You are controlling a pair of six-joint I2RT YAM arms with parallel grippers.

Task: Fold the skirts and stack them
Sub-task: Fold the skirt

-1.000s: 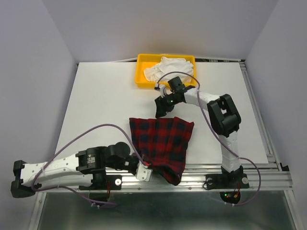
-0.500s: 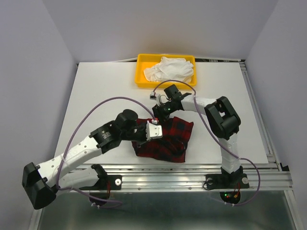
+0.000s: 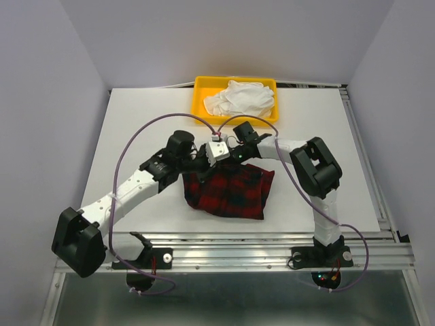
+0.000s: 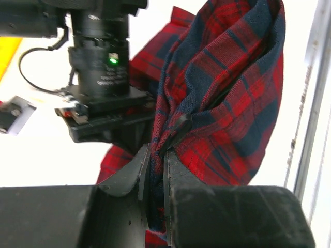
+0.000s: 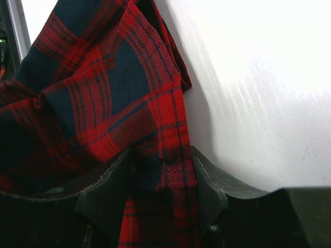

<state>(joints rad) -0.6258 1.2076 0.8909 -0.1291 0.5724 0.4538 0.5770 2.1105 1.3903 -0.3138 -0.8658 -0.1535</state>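
A red and navy plaid skirt [image 3: 231, 191] lies folded over on the white table [image 3: 136, 129], near the middle. My left gripper [image 3: 212, 157] is shut on its near edge and holds it at the skirt's far edge; in the left wrist view [image 4: 155, 160] the cloth [image 4: 227, 93] is pinched between the jaws. My right gripper [image 3: 230, 157] sits right beside it, at the same far edge. In the right wrist view the right gripper [image 5: 160, 170] is half open around the plaid cloth [image 5: 98, 88].
A yellow tray [image 3: 201, 102] at the back of the table holds a white crumpled garment [image 3: 241, 97]. The metal rail [image 3: 272, 250] runs along the table's near edge. The left arm's purple cable [image 3: 149, 129] arcs over the table.
My left gripper has carried the skirt's near edge from the front rail up and back to the far edge, folding the skirt over. The right gripper moved slightly left and stays on the far edge.
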